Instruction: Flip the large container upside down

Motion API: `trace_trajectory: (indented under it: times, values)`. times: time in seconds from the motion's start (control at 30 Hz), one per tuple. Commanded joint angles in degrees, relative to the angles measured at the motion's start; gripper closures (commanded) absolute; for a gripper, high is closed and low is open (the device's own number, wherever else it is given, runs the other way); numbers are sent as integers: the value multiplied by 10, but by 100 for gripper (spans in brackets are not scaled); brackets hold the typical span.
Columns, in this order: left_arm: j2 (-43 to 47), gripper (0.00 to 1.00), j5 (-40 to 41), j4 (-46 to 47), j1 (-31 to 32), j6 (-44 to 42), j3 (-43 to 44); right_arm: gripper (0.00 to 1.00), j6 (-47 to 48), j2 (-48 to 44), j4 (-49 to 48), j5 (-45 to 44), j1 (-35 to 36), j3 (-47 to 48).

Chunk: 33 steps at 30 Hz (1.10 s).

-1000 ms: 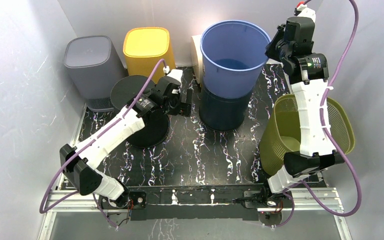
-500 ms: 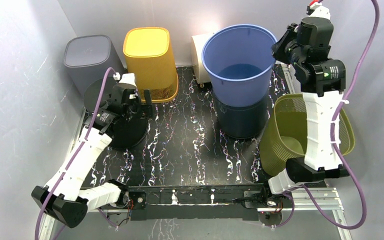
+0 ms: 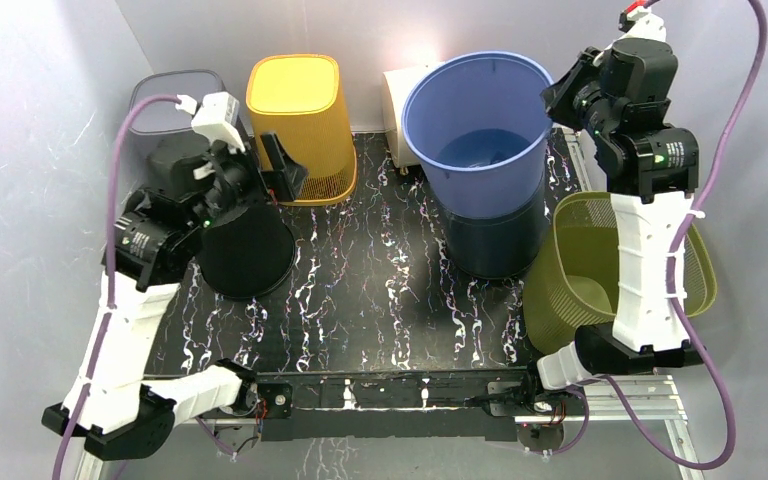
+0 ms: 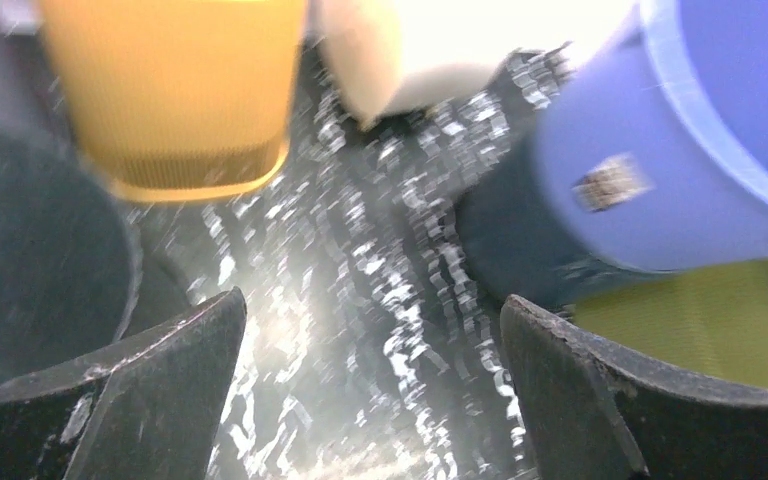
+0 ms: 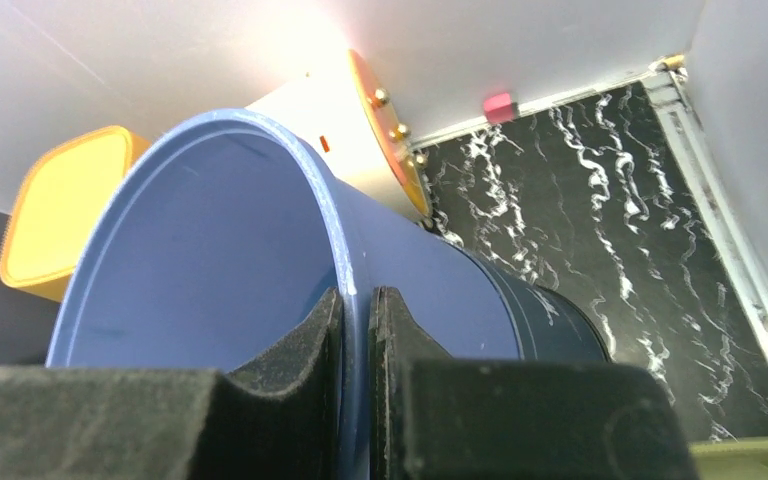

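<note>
Black marbled desk [image 3: 380, 290] carries the large blue container [image 3: 480, 190] mouth-up at the back; the right tool [image 5: 355, 320] pinches its rim, the left tool [image 4: 370, 340] hangs spread and empty. The flip itself looks not yet done.

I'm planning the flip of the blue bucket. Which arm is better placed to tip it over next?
Right, probably: the right gripper is shut on the blue bucket at its rim. The left gripper hangs open and empty, over near the yellow bin.

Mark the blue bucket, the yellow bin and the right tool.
blue bucket [image 3: 440, 110]: top external view, inner wall.
yellow bin [image 3: 295, 85]: top external view, top face.
right tool [image 5: 353, 310]: right wrist view, between fingertips clamping the rim.
</note>
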State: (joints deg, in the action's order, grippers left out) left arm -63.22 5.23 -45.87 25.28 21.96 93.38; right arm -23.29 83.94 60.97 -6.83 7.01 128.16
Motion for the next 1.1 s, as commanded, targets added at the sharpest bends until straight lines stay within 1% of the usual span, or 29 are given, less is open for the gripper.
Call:
trace_trajectory:
  times: [0.0, 0.03, 0.13, 0.2, 0.3, 0.4, 0.43, 0.47, 0.5, 0.53, 0.67, 0.7, 0.73, 0.8, 0.87, 0.93, 1.0, 1.07]
  values:
    - [-18, 2, -179, 97, -2, -36, 66, 100, -66, -14, -216, 68, -1, 4]
    - [-29, 2, -206, 108, -2, -43, 91, 100, -72, -6, -212, 81, -1, 2]
    - [-98, 2, -259, 93, -2, -62, 200, 100, -89, 0, -216, 118, -1, -26]
    - [-137, 2, -296, 99, -2, -61, 250, 100, -91, 5, -216, 131, -1, -40]
    - [-174, 2, -339, 131, 1, -53, 282, 100, -91, 31, -190, 158, -8, -34]
    - [-205, 2, -344, 138, 17, -58, 324, 100, -99, 65, -152, 210, -37, -25]
    - [-215, 2, -342, 135, 27, -62, 338, 93, -101, 72, -147, 232, -51, -27]
    - [-228, 2, -339, 131, 38, -69, 351, 80, -102, 75, -142, 250, -61, -27]
    - [-236, 2, -333, 127, 52, -76, 362, 64, -102, 76, -138, 262, -65, -27]
    - [-244, 2, -322, 120, 67, -85, 374, 52, -100, 75, -136, 267, -66, -27]
    - [-276, 2, -293, 105, 119, -113, 413, 21, -92, 44, -132, 251, -66, -27]
    - [-283, 2, -291, 110, 129, -115, 415, 15, -87, 32, -129, 241, -66, -29]
    - [-289, 2, -289, 115, 138, -118, 417, 10, -83, 21, -123, 228, -66, -29]
    - [-305, 1, -287, 116, 154, -126, 428, 6, -71, -6, -103, 189, -66, -34]
    - [-323, 2, -280, 111, 172, -141, 442, 5, -67, -45, -90, 139, -66, -56]
    - [-338, 2, -265, 101, 193, -163, 450, 4, -62, -104, -113, 110, -66, -108]
    - [-357, 2, -231, 82, 216, -196, 459, 4, -52, -166, -145, 103, -66, -170]
    - [-383, 2, -181, 57, 249, -235, 487, 4, -46, -195, -136, 100, -66, -192]
